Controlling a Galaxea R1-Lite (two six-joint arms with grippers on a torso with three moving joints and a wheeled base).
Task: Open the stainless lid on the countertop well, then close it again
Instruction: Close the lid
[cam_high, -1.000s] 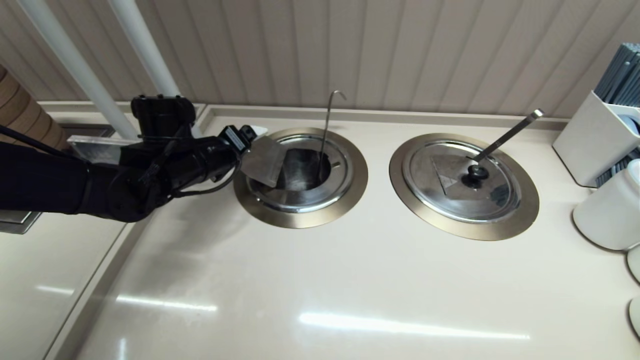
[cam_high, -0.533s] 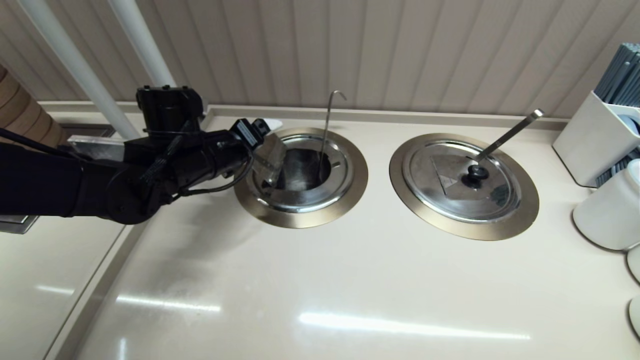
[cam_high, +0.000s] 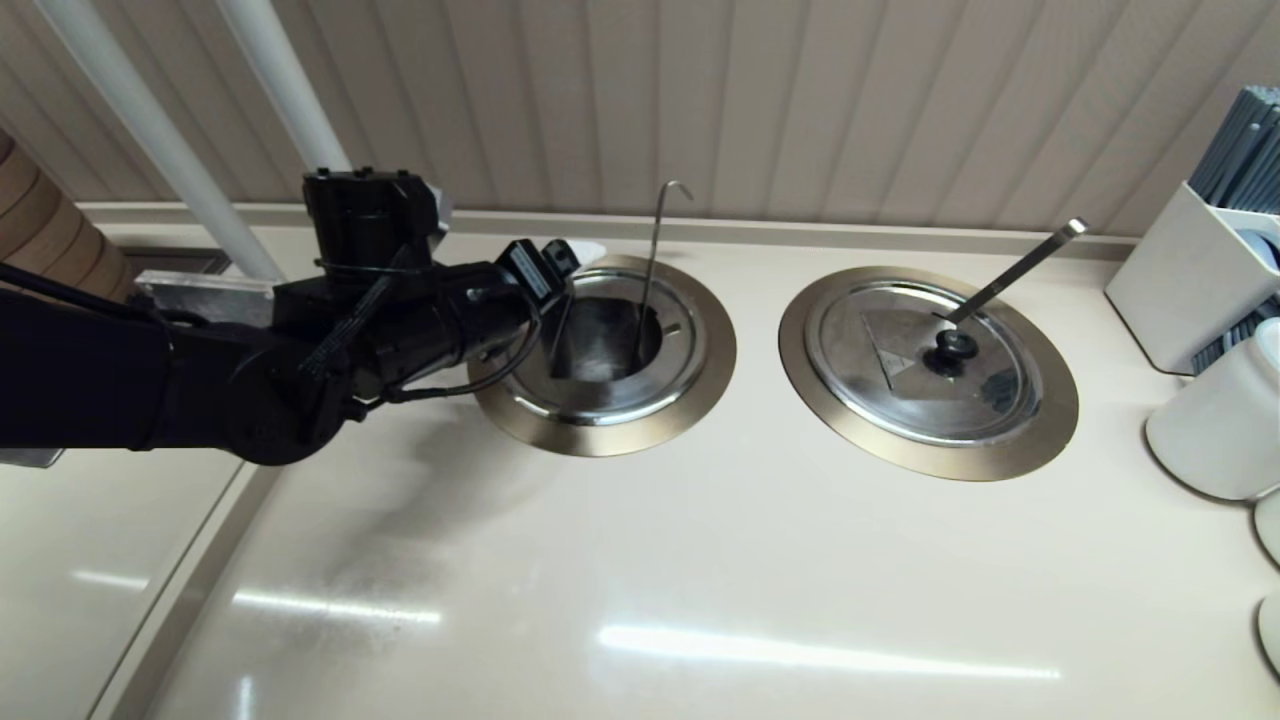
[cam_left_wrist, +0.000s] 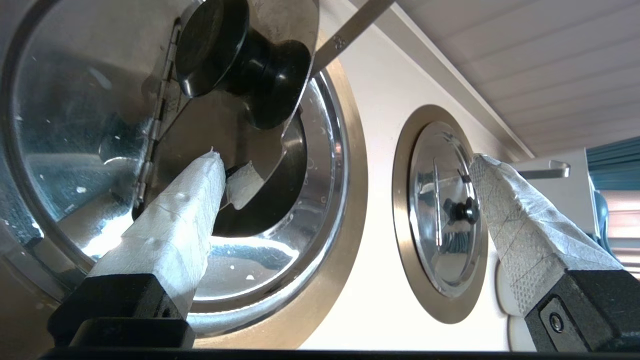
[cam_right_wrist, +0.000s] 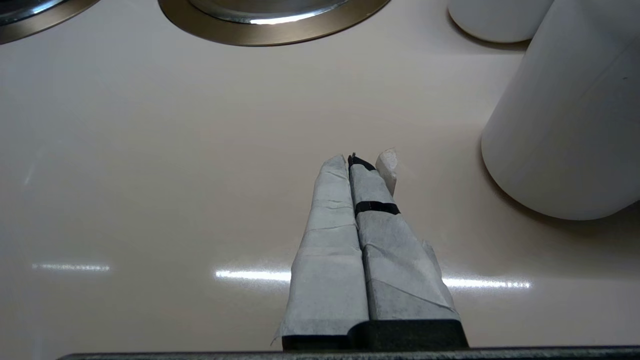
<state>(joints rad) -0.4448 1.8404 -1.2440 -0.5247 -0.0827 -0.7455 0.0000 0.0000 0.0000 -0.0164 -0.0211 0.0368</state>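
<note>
The stainless lid (cam_high: 575, 398) sits in the countertop well (cam_high: 600, 345), inside the bronze-gold collar (cam_high: 700, 400). Its hinged flap (cam_high: 556, 325) stands almost upright, edge-on in the head view, and the well is dark behind it. In the left wrist view the flap (cam_left_wrist: 287, 20) shows its black knob (cam_left_wrist: 225, 50). My left gripper (cam_high: 565, 258) (cam_left_wrist: 347, 160) is open at the well's left rim. One taped fingertip (cam_left_wrist: 207, 172) rests against the knob side of the flap. The hook-ended rod (cam_high: 655, 250) rises from the well. My right gripper (cam_right_wrist: 357, 162) is shut and empty over bare counter.
The twin lid (cam_high: 925, 360) (cam_left_wrist: 445, 210) with its flat ladle handle (cam_high: 1015, 268) lies shut to the right. A white canister (cam_high: 1215, 420) (cam_right_wrist: 565, 115) and a white utensil box (cam_high: 1190, 280) stand at the right edge. The wall runs close behind both wells.
The flap, leaning back over the left rim a second ago, has swung up to near vertical. My left gripper has moved right and toward the wall with it.
</note>
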